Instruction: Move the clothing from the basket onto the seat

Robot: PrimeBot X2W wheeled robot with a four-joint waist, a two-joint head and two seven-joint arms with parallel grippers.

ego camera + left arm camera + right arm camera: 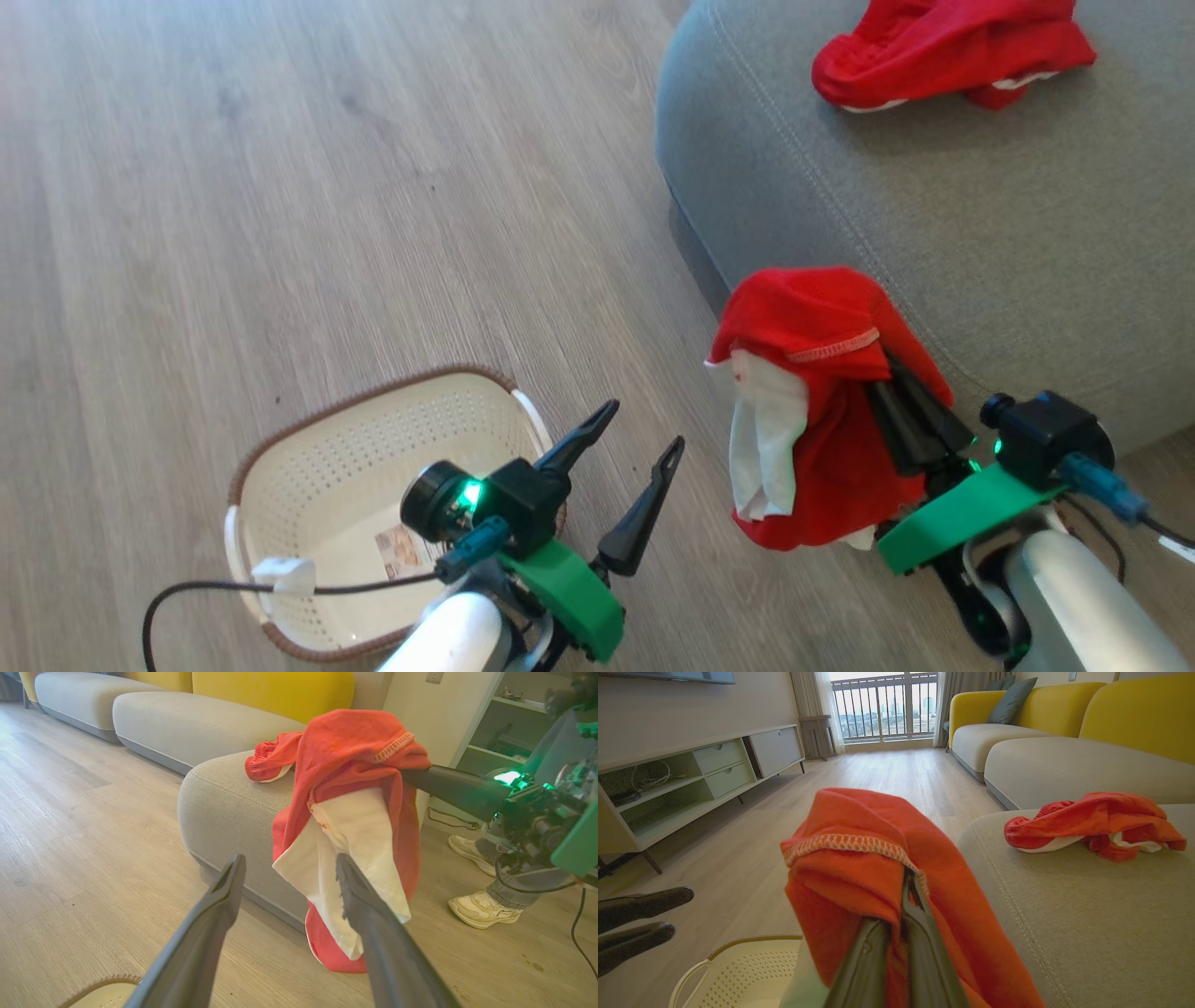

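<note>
Beside the seat (934,205), head view: right end effector (894,387) is clamping shut on the held garment (822,327), which is hanging over the floor (280,187) just off the cushion's rounded corner; a second garment (943,47) is lying on the seat.
Head view, basket (373,390): showing no clothing inside; left end effector (644,425) is hovering above its rim, spread wide, gripping nothing.
Left wrist view, fabric: limp red cloth is draping in folds, its white stripe (355,830) dangling in front — raising it before crossing looks wise.
Right wrist view, upholstery: coarse grey weave with pale stitch lines is stretching ahead; releasing well inward should be preventing any slide-off.
</note>
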